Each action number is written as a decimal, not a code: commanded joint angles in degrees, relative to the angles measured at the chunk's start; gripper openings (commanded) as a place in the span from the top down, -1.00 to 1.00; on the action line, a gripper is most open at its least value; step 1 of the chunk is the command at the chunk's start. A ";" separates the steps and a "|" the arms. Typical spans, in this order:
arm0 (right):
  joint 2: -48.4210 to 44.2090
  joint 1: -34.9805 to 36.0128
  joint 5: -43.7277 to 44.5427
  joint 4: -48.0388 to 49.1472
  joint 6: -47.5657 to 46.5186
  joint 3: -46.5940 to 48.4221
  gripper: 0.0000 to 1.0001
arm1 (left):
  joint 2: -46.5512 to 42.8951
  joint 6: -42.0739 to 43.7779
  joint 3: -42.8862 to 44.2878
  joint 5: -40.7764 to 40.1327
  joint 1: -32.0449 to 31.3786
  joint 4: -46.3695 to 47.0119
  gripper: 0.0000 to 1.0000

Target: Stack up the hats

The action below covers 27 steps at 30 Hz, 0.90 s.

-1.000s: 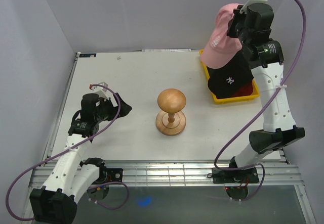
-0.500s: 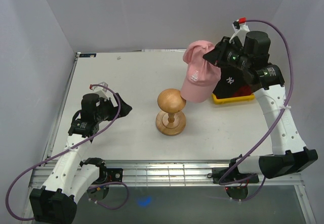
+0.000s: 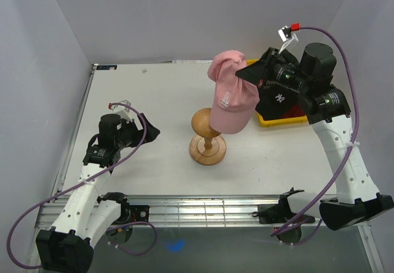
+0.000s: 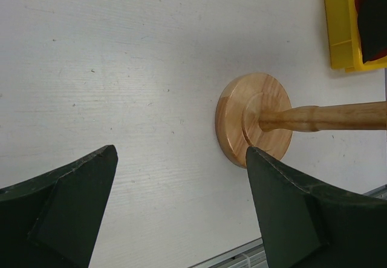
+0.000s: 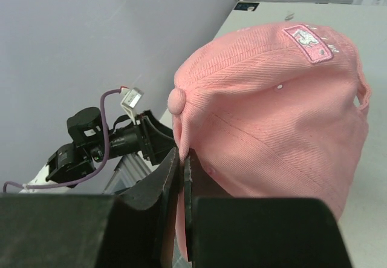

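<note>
Tabletop [image 3: 148, 88], stand [image 3: 207, 151] near pink hat [image 3: 229, 100]: top view only

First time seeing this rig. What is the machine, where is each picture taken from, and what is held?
Two robot arms are bolted at the near edge of a white table. The wide picture comes from a fixed camera above and behind them; the other two come from cameras on each wrist. The right gripper pinches a pink cap, hanging close by a wooden stand. The left gripper is open and empty. A yellow tray holds a black cap.
</note>
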 commanded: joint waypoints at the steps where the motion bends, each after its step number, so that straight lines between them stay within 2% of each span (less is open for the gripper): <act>1: -0.87 1.90 -3.69 6.22 3.52 -0.49 0.84 | -0.82 -0.03 1.95 -0.40 -0.15 -0.26 -0.96; 5: -1.04 5.06 -2.56 6.93 4.84 -1.28 0.84 | -0.73 -0.11 1.86 -0.40 -0.24 -0.26 -0.96; 9: -1.83 10.06 -2.03 9.73 5.64 -7.34 0.84 | -0.73 -0.11 1.86 -0.40 -0.15 -0.26 -0.96; 12: -2.71 12.09 -2.90 13.77 6.95 -15.59 0.84 | -0.82 -0.03 1.95 -0.31 -0.32 -0.34 -0.96; 17: -6.05 12.36 0.34 13.62 5.03 -27.01 0.84 | -0.82 -0.02 2.04 -0.66 -0.85 -0.52 -0.96; 24: -7.55 12.45 4.39 10.10 0.81 -33.72 0.84 | -0.64 -0.11 2.04 -0.75 -0.94 -0.43 -0.96; 27: -7.99 12.45 4.48 9.40 -0.16 -35.47 0.76 | -0.73 -0.03 1.95 -0.66 -1.03 -0.52 -0.96</act>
